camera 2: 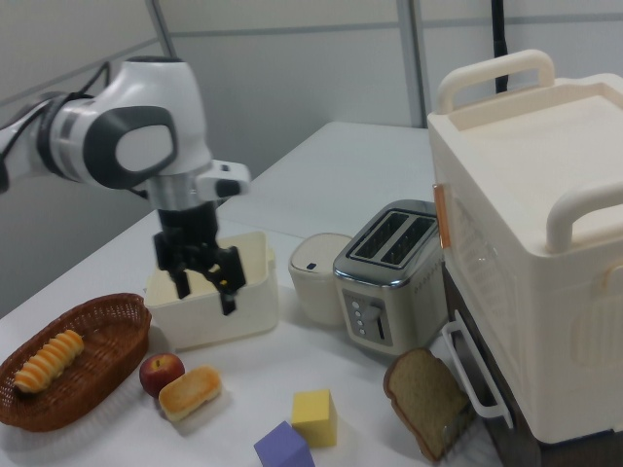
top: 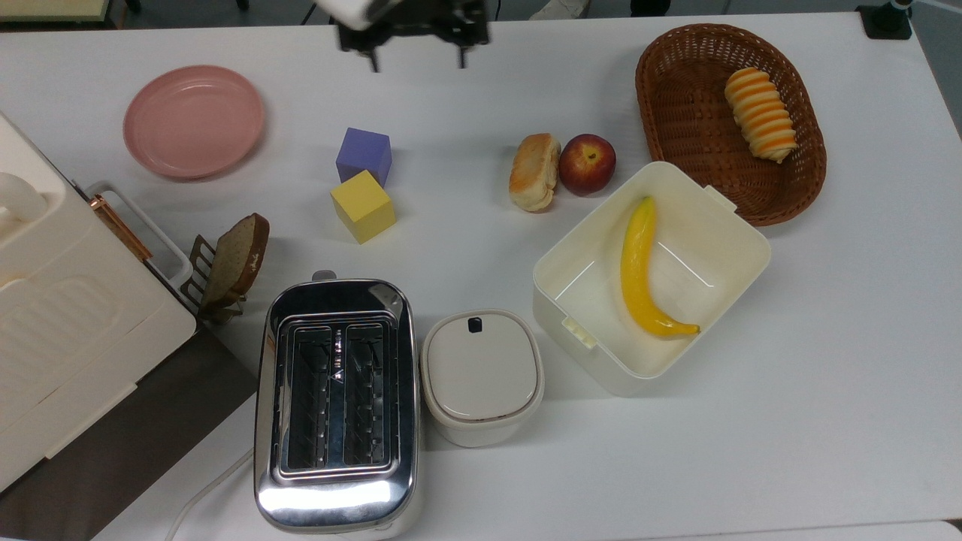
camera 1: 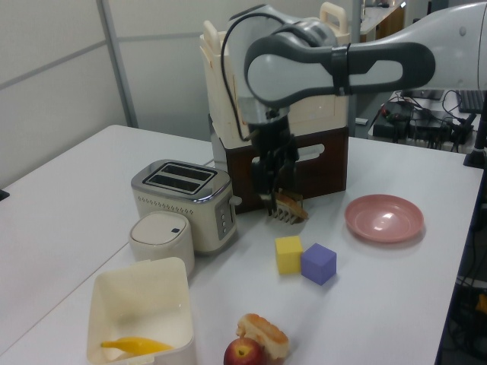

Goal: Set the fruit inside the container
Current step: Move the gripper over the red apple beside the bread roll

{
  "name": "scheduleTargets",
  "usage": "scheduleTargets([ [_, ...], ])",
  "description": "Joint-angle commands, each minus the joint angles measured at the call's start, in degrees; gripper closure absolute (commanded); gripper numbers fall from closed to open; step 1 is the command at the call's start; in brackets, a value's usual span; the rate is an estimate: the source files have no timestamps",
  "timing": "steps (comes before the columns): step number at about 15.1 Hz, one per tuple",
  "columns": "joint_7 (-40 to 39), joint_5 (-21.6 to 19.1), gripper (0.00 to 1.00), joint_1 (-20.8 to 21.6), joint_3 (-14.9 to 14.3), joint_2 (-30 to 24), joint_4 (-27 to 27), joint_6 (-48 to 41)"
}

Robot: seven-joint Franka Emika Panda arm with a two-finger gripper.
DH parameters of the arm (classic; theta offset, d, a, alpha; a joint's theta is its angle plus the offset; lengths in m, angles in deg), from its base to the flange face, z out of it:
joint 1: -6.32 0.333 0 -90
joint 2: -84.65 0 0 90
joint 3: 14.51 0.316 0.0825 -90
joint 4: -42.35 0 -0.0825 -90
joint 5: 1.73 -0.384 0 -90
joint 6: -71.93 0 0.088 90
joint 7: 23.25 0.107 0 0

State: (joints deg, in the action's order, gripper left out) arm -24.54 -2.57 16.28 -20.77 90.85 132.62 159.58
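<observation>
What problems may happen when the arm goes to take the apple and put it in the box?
1. The bread roll lies touching the apple, so a finger of the open gripper may push the roll or fail to fit between them.
2. The apple sits close to the box wall, so the other finger may hit it.
3. The banana already lies in the box; the apple may land on it and roll.
</observation>
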Motion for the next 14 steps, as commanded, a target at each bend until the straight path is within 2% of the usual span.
scheduleTargets([
  [1, 1.0, -0.4, 0.0, 7.9, -0.9, 2.0, 0.8, 0.5],
  [3, 0.7, -0.8, 0.0, 11.2, -0.9, 2.7, 2.3, 3.7],
  [4, -3.2, 0.0, 0.0, 13.1, -0.9, 3.7, 4.1, 5.2],
  [6, -15.7, 0.3, 0.0, 15.5, -0.9, 6.3, 4.1, 6.6],
  [9, -23.2, 1.9, 0.0, 18.3, -0.4, 6.9, 5.8, 8.1],
  [12, -23.0, 5.0, 0.0, 21.9, -0.4, 7.8, 11.1, 16.3],
  [14, -22.7, 6.0, 0.0, 23.3, -0.4, 10.0, 12.0, 17.7],
])
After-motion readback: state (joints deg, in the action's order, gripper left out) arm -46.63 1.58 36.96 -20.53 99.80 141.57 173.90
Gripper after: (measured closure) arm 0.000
